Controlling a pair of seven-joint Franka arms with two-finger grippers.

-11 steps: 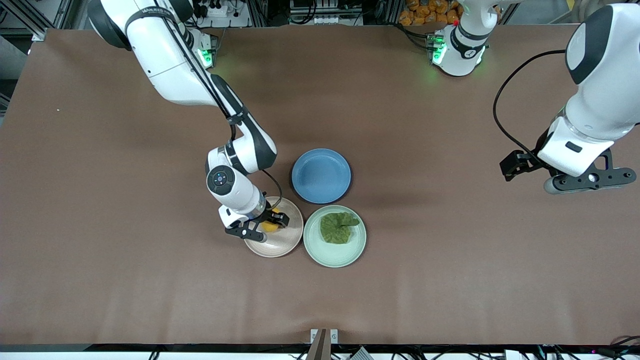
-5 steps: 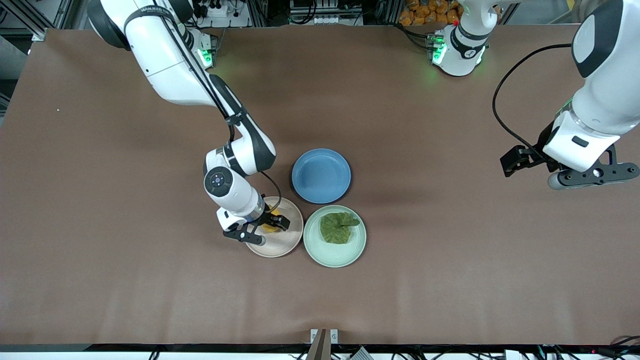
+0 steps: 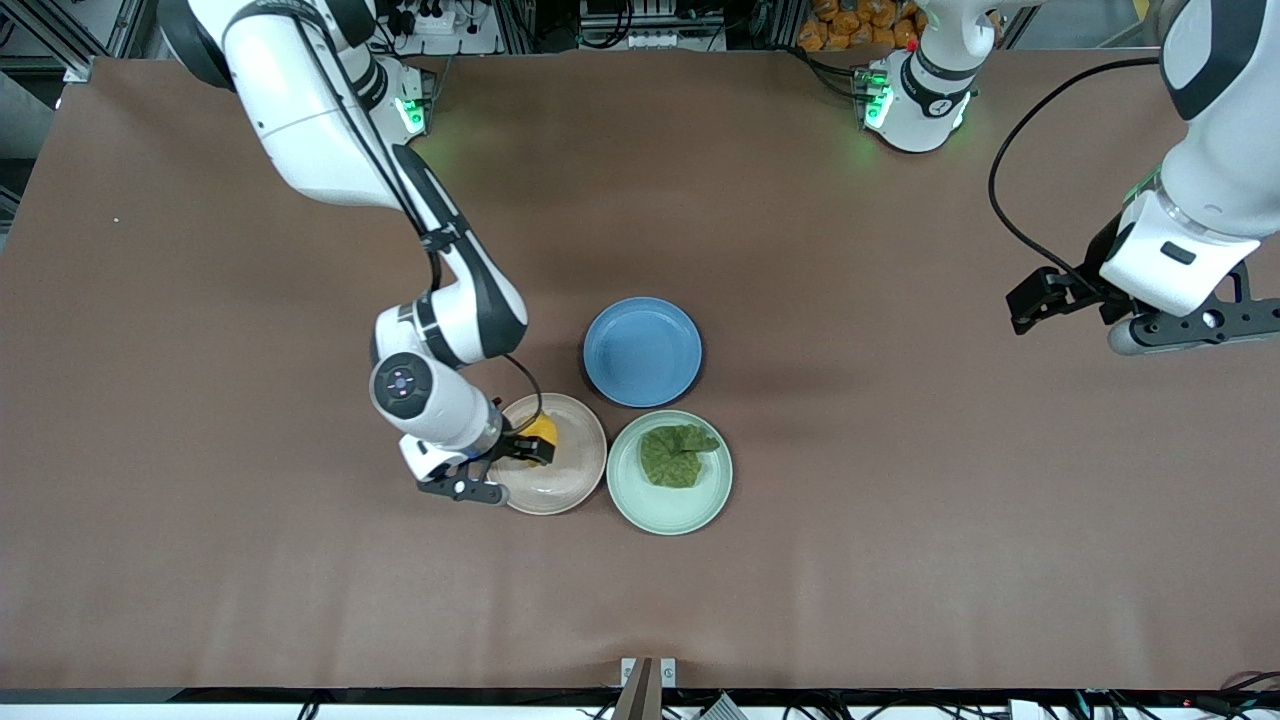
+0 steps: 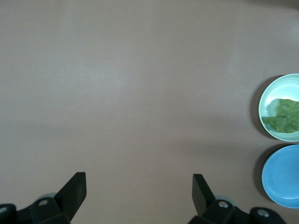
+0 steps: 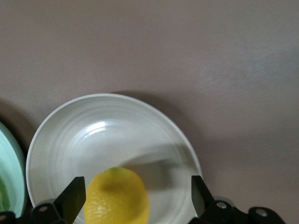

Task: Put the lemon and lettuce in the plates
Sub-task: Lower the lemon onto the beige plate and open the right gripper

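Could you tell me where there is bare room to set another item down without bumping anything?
The blue plate is bare. Open table lies around the left gripper, toward that arm's end. It is crowded where the right gripper flanks the lemon on the beige plate, beside the lettuce in the mint plate.

beige plate [image 3: 570,470] partly hidden under the right gripper [image 3: 497,466], lemon [image 5: 117,196] cut by the right wrist view's edge, blue plate [image 4: 281,176] cropped in left wrist view
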